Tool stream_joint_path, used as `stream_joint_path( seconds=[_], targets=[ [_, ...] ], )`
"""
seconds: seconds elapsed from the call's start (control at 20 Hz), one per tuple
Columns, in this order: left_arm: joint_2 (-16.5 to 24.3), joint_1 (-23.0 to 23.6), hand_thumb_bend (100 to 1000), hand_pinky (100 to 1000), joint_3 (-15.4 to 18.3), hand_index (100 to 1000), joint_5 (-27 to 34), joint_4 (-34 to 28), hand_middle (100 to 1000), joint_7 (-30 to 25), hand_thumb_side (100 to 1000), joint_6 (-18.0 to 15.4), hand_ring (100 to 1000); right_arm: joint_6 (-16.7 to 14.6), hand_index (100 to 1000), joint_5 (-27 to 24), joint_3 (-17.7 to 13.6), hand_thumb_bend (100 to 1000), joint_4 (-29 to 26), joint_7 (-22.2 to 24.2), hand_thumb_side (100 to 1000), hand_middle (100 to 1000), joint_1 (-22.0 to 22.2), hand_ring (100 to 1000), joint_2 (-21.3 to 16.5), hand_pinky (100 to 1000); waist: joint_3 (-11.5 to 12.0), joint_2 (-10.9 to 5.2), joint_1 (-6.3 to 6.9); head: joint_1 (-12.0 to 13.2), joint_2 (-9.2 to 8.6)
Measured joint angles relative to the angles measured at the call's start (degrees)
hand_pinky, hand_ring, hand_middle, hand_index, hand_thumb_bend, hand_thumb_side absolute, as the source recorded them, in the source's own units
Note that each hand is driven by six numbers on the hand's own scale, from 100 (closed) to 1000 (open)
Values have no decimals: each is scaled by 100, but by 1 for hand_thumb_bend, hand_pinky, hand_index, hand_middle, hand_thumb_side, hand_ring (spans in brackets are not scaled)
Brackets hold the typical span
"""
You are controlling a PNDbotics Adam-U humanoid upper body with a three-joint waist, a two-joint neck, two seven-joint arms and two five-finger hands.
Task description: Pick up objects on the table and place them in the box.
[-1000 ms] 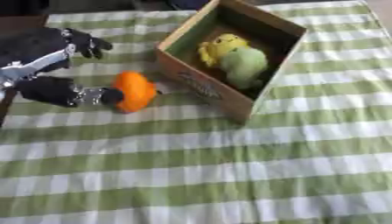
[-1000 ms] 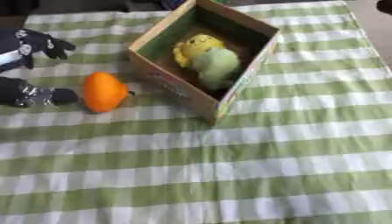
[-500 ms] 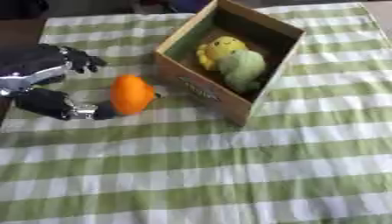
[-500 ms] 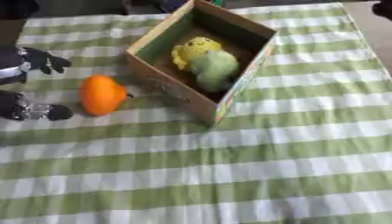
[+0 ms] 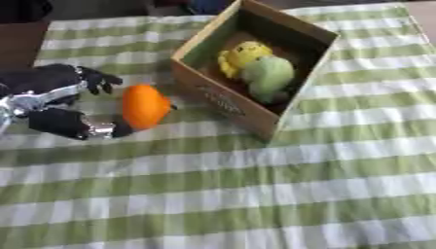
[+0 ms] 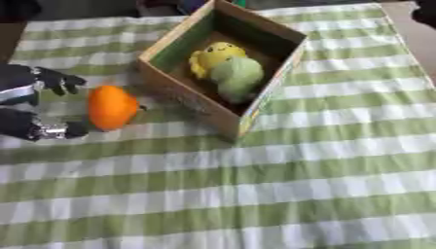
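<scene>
One orange object (image 5: 145,106), rounded and smooth, sits just beyond the tips of my thumb and my fingers at about nine o'clock in the view. My left hand (image 5: 53,102) comes in from the left edge: the fingers (image 5: 100,80) curl over above the orange thing at its upper left, and the thumb (image 5: 78,127) reaches in from below left, its tip touching the object's lower edge. But I am not pinching the orange object: the fingers above look a little apart from its skin. It rests on the cloth.

Just to the object's right, toward one o'clock from it, stands the cardboard box (image 5: 224,99), open at the top and turned at an angle to the stripes. Inside it lie a yellow soft toy (image 6: 213,55) and a pale green one (image 6: 238,74), touching each other, the yellow toward eleven o'clock of the green.

Everything stands on a green and white striped tablecloth (image 5: 255,194). A bit of my right hand shows at the top right corner of the right eye view.
</scene>
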Motion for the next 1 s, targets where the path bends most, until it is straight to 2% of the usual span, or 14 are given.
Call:
stream_joint_path(
  seconds=[0.4,0.85,1.0],
  targets=[
    [-210,-146,591,549,-86,998,-603,340,797,364,970,99,806,17,850,6,0,100,0,28,1000,546,0,759,1,773,-17,49,16,2,-35],
    [-455,-256,588,538,-172,982,-777,823,774,516,964,68,793,13,851,26,-1,100,0,41,1000,544,0,759,5,774,-46,87,9,4,-92],
    [-503,-282,475,500,-180,903,-797,914,733,654,850,61,758,19,851,27,-2,100,0,47,1000,544,0,760,8,774,-50,97,5,4,-100]
  ],
)
